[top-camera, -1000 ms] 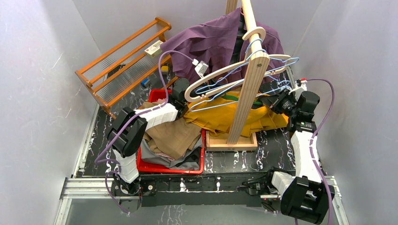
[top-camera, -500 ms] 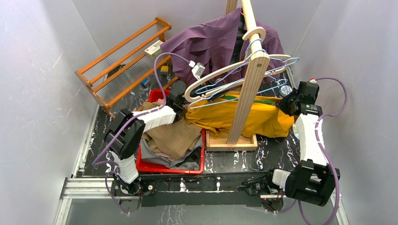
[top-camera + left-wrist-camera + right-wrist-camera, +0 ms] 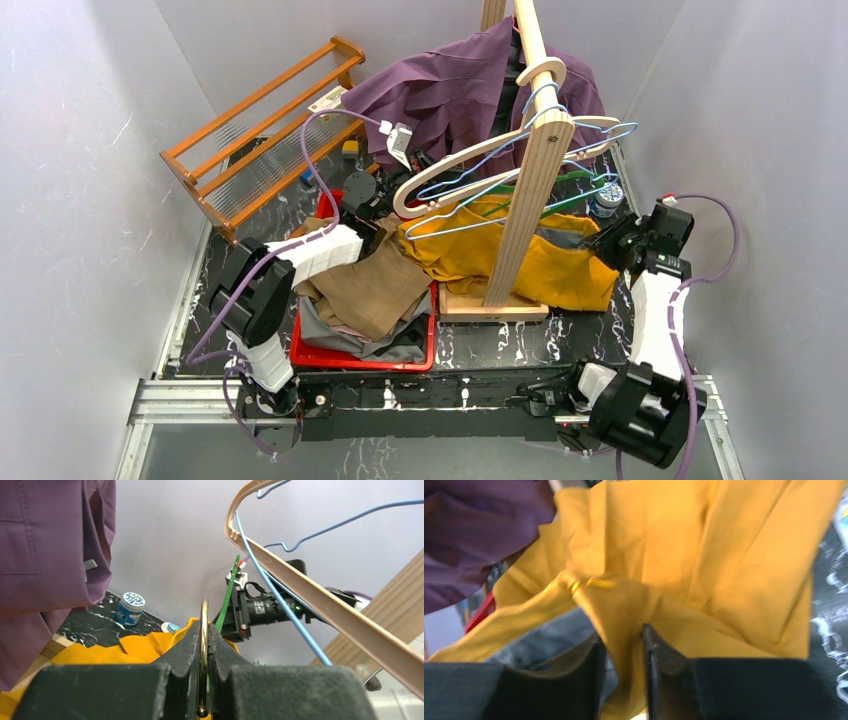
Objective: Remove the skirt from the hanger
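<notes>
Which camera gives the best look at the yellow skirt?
The top camera: it shows the skirt nearly end to end. The right wrist camera shows only blurred close-up folds. The left wrist camera catches just a yellow corner.

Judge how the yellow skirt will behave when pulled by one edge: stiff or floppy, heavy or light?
Probably floppy: the skirt sags in folds and bunches between the fingers of the right gripper. Likely light: thin cloth, creased sharply. It may snag, as it spreads to both sides of the post.
</notes>
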